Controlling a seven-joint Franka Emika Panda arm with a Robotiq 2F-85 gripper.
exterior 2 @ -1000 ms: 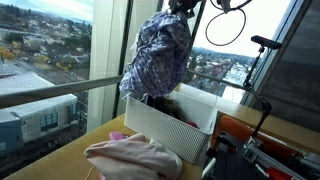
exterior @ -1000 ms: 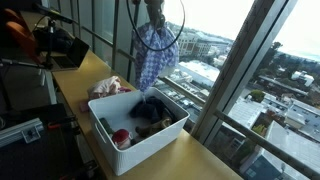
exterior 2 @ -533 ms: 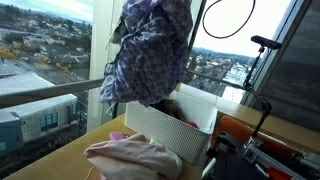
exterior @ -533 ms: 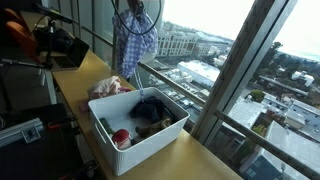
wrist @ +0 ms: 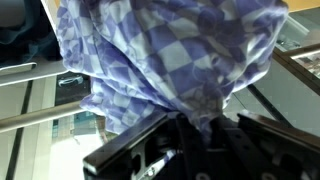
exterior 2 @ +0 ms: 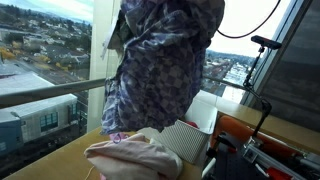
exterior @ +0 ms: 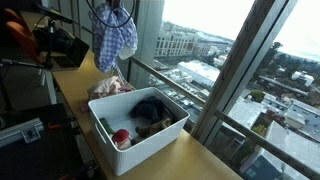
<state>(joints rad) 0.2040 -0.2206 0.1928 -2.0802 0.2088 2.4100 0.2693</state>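
A blue-and-white checked cloth (exterior: 113, 42) hangs in the air from my gripper (exterior: 112, 14), which is shut on its top. It hangs above the pink cloth (exterior: 112, 86) lying on the wooden ledge (exterior: 75, 80), left of the white bin (exterior: 140, 138). In the other exterior view the checked cloth (exterior 2: 160, 70) fills the middle, dangling just over the pink cloth (exterior 2: 140, 158) and hiding most of the white bin (exterior 2: 190, 138). In the wrist view the checked cloth (wrist: 170, 55) bunches into my gripper (wrist: 195, 125).
The white bin holds dark clothes (exterior: 148, 108) and a red item (exterior: 121, 137). Tall windows with metal frames (exterior: 225, 85) run along the ledge. Camera gear (exterior: 55, 45) stands at the ledge's far end, and a stand (exterior 2: 262, 50) rises at the right.
My gripper has carried the checked cloth away from above the white bin, along the ledge, to a spot over the pink cloth. It stays shut on the cloth.
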